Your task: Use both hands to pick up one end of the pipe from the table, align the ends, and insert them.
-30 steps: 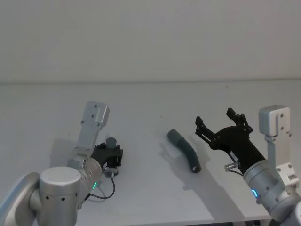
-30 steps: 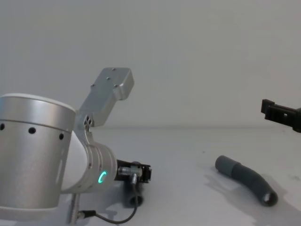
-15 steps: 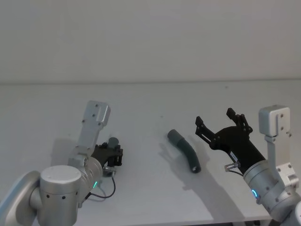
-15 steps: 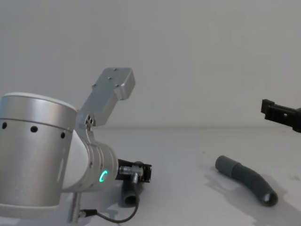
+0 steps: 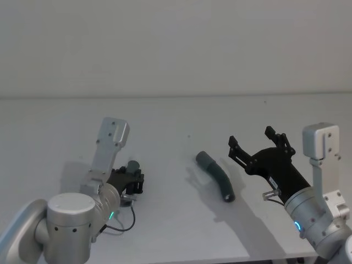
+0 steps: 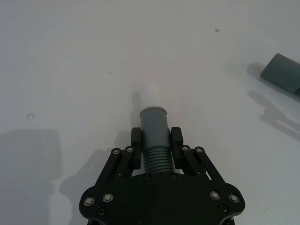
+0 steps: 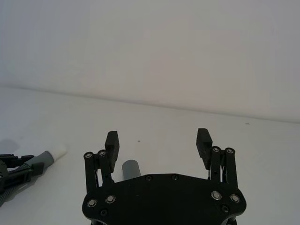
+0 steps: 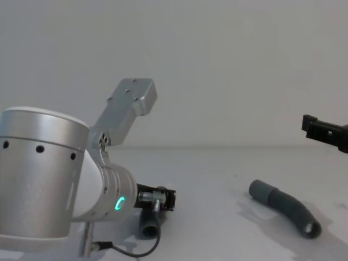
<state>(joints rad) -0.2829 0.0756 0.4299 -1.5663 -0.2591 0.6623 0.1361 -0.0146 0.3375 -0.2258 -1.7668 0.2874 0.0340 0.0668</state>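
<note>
Left gripper: low over the table, at about 8 o'clock from the table's middle in the head view. In the chest view it is at.
Left fingers: I have them drawn in narrow and clamped on one hose piece, a pad on each side, where its cuff meets the ribbed body.
Held hose piece: it sticks out forward from between my pads. In the head view its free end points to about 12 o'clock. In the chest view a stretch of it hangs below the gripper, and I cannot tell whether that stretch touches the table.
Held cuff: smooth and grey, its rear part between my pads, its front end sticking out past them.
Lying hose piece: flat on the table at about 3 o'clock from my left gripper and well apart from it. It is curved, with a smooth cuff at its 11 o'clock end and an open dark mouth at its 5 o'clock end. Nothing touches it.
Right gripper: at about 2 o'clock from the lying hose piece in the head view, apart from it. In the chest view it is raised above the table at the right edge.
Right fingers: I hold them spread wide with nothing between them.
</note>
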